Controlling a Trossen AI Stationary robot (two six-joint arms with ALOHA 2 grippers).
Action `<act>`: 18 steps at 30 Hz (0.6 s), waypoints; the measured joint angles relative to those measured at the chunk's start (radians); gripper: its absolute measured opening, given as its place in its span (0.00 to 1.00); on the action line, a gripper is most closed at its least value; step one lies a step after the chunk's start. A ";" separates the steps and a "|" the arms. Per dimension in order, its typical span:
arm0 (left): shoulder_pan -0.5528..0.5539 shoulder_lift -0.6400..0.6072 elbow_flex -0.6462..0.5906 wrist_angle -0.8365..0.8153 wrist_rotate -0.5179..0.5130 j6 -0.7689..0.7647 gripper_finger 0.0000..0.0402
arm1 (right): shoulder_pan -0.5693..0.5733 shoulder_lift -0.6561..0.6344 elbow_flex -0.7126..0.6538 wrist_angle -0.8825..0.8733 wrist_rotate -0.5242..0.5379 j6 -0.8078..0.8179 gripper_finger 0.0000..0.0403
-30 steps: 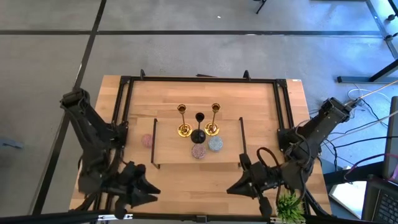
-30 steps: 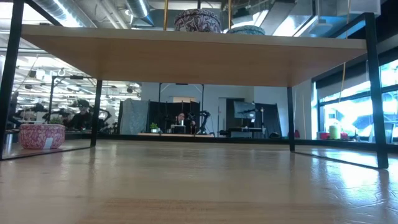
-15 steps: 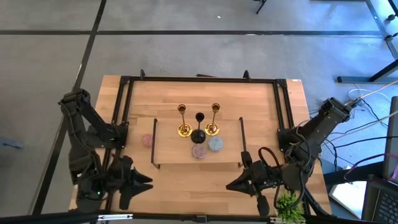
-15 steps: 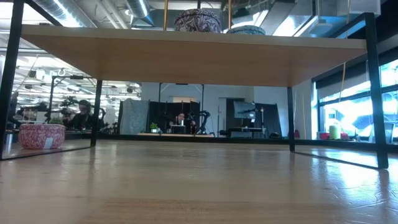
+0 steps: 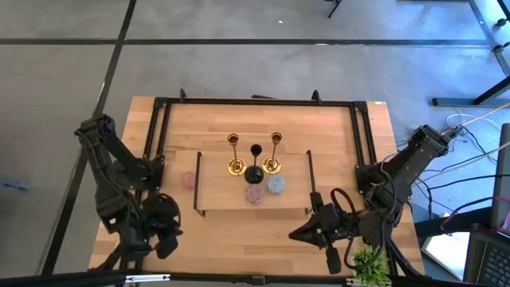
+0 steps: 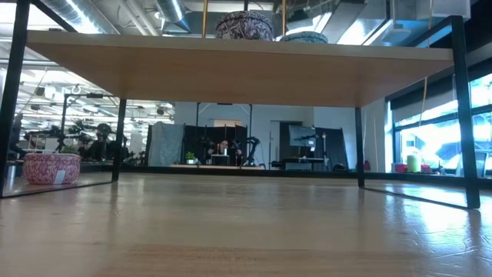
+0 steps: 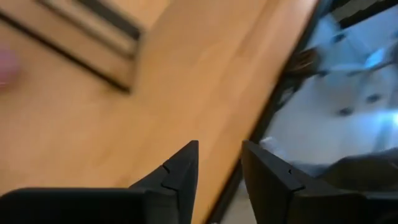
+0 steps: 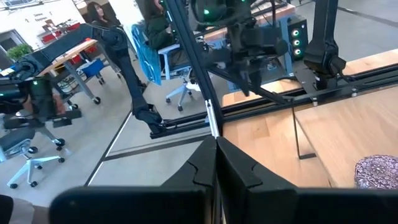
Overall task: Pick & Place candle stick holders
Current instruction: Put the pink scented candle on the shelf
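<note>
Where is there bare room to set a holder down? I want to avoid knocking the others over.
The wooden board is bare at both ends, beside its black rails. Its middle is crowded: two gold stems, the black stem, the mauve round and pale blue round stand close together. The table is bare in front of the board.

the high view looks straight down on the whole light wooden desk (image 5: 335,131). the low view sits at desk-top level, facing the room beyond. each wrist view looks close along its arm's fingers, sharing desk edges with the high view.
</note>
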 joint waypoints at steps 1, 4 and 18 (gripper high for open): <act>0.003 0.000 0.000 -0.033 0.019 0.007 0.28 | 0.000 0.000 0.000 0.000 0.000 0.000 0.04; 0.011 0.000 0.000 -0.132 0.053 0.037 0.25 | -0.003 0.000 0.000 -0.005 0.009 0.000 0.04; 0.072 -0.001 -0.040 -0.383 -0.086 0.305 0.28 | -0.017 0.000 0.000 -0.038 0.071 -0.001 0.04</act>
